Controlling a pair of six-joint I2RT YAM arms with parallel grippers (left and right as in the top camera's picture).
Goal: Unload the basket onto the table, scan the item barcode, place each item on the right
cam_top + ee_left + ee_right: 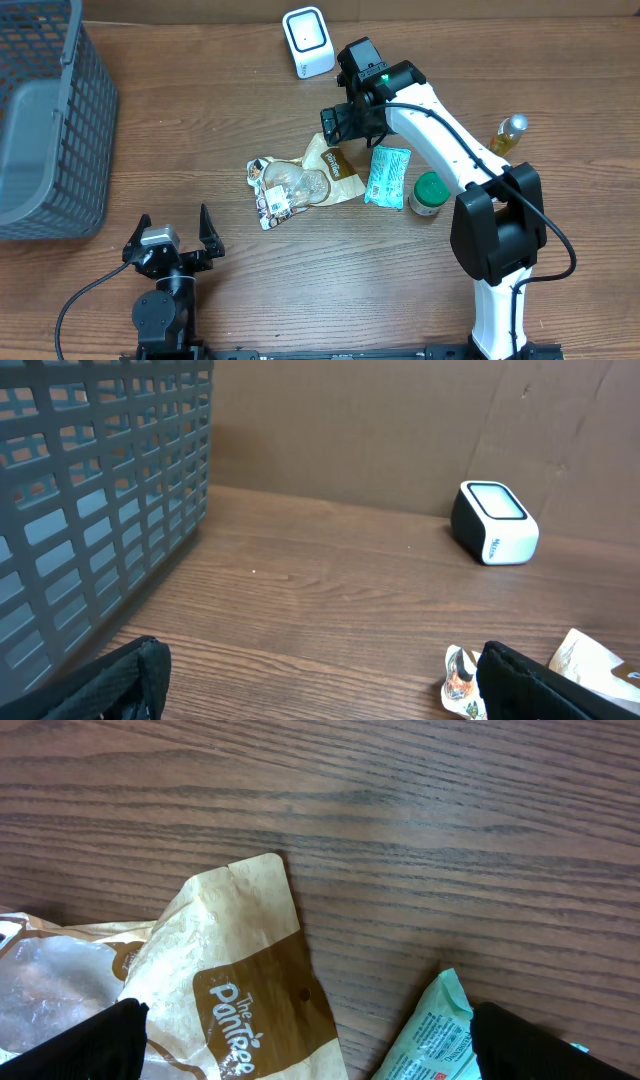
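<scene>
Right hand point(348, 128) spread wide, empty, above brown bag point(337, 165) | left hand point(172, 230) spread, empty, raised

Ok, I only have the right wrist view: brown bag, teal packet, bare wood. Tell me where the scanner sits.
Observer: The white scanner stands on the far side, beyond the right gripper and apart from the pile.
Operator: Report the left arm.
Observer: The left gripper is open near the front edge, holding nothing, well clear of the items.
Operator: Say what stands past the packet, out of my frame.
Observer: A green-lidded jar stands upright right beside the teal packet, on the side away from the bag.
</scene>
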